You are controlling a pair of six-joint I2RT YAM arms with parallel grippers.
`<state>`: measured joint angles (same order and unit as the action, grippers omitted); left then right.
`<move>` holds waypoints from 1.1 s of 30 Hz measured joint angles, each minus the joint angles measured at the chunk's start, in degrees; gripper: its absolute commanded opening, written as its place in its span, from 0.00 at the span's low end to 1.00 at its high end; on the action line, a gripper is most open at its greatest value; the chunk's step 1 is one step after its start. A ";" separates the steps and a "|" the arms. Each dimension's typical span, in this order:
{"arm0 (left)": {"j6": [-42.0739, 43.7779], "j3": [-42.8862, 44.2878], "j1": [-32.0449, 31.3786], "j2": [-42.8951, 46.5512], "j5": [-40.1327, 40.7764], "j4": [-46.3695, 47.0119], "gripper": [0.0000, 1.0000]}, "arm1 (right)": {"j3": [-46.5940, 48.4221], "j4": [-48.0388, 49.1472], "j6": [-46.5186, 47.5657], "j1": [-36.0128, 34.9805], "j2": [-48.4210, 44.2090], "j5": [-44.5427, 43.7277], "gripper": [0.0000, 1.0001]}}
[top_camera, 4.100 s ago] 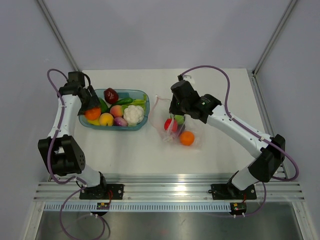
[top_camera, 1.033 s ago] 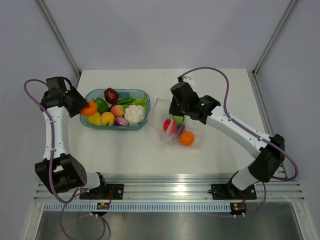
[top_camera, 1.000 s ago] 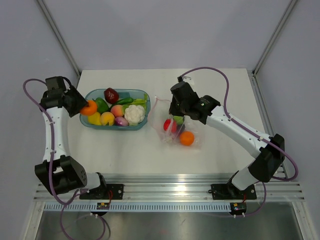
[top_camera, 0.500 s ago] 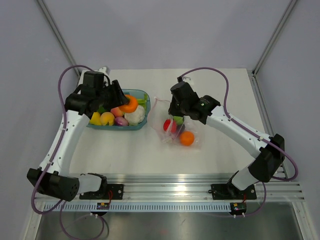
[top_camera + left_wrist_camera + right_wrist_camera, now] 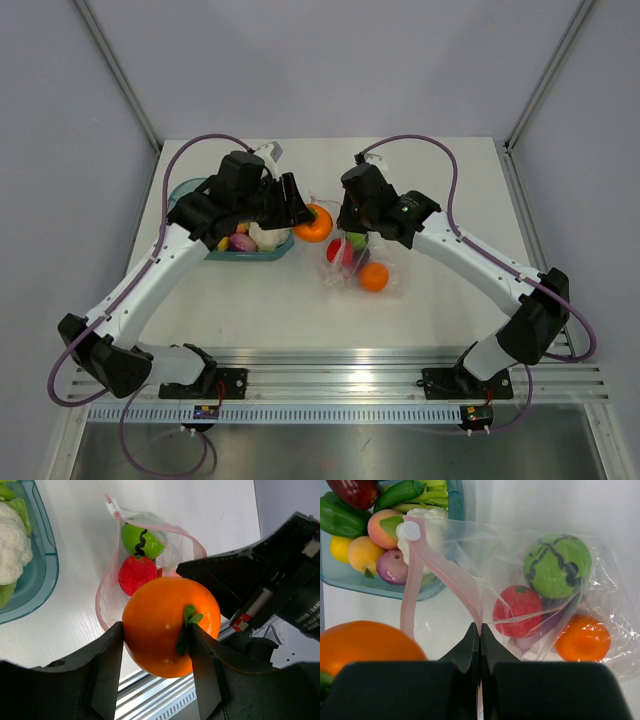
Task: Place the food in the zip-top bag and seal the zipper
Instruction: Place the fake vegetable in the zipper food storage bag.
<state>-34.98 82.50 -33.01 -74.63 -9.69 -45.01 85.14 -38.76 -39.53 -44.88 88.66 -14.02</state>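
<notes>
A glossy round orange toy fruit (image 5: 170, 625) w/ green leaf sat gripped btwn left pincer (image 5: 156, 640) fingers, right at the gaping mouth of the clear crinkly plastic bag (image 5: 470, 545). Right pincer (image 5: 480, 632) was pinched tight on the bag's pink-red zipper strip (image 5: 447, 575). Beyond its tips, inside bag: green ball (image 5: 557, 565), red berry (image 5: 520, 610), orange ball (image 5: 582, 637). Left of it, teal plastic tray (image 5: 456, 500) w/ white cauliflower (image 5: 12, 545), peach (image 5: 382, 529), purple onion (image 5: 392, 566), green pepper (image 5: 342, 517).

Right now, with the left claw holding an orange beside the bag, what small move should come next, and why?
Probably ease the left claw a little further toward the zip-top bag and lower the orange into its mouth. The orange sits gripped just short of the opening, and the right claw pinches the zipper, holding that mouth apart.
</notes>
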 measured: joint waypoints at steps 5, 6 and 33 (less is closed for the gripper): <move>-1.14 -1.38 -0.59 -3.52 -0.22 2.27 0.33 | -0.02 -0.04 -0.17 0.00 -0.39 -0.02 0.00; -1.36 -1.62 -0.94 -4.37 -0.26 2.64 0.36 | -0.02 -0.04 -0.24 0.00 -0.55 -0.02 0.00; 4.87 2.86 18.29 -1.68 2.73 -5.01 0.91 | -0.39 -0.98 -0.17 0.20 -2.69 -0.35 0.00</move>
<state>-30.11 85.36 -14.72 -76.31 -6.96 -50.02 84.75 -39.75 -39.70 -44.69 85.97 -14.37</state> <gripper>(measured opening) 0.901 0.012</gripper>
